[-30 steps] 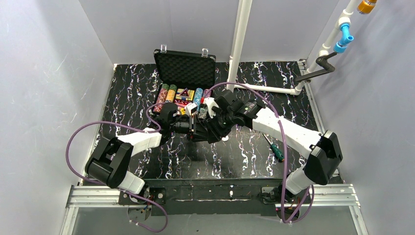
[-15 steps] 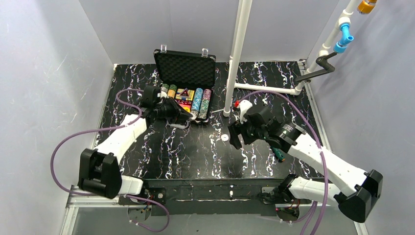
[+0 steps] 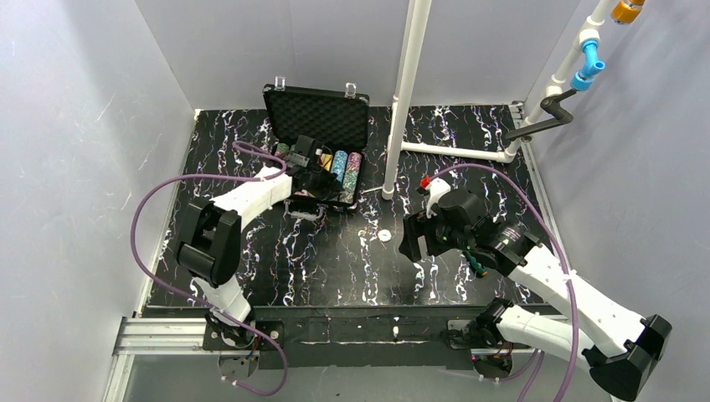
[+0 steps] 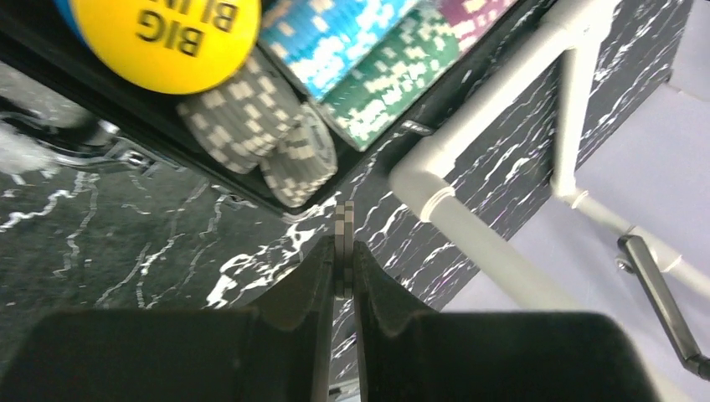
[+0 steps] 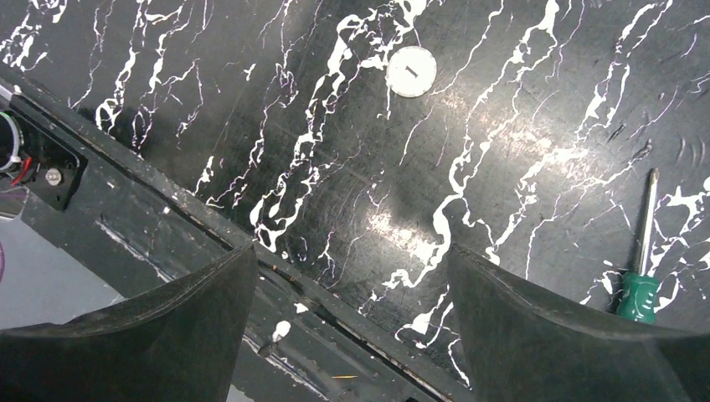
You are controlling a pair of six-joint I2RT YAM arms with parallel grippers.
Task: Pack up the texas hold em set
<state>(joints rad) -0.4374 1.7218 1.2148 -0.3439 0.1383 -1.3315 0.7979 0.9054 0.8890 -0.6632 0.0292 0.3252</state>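
The open case [image 3: 316, 117] sits at upper centre of the top view, with chip rows [image 3: 345, 170] in its tray. At the case's lower edge, the left end effector [image 4: 342, 248] is pinched on a grey chip [image 4: 342, 216] held edge-on. The right end effector [image 5: 350, 255] is spread wide and empty above the table [image 5: 502, 167]. A white disc [image 5: 411, 72] lies at upper centre of that view.
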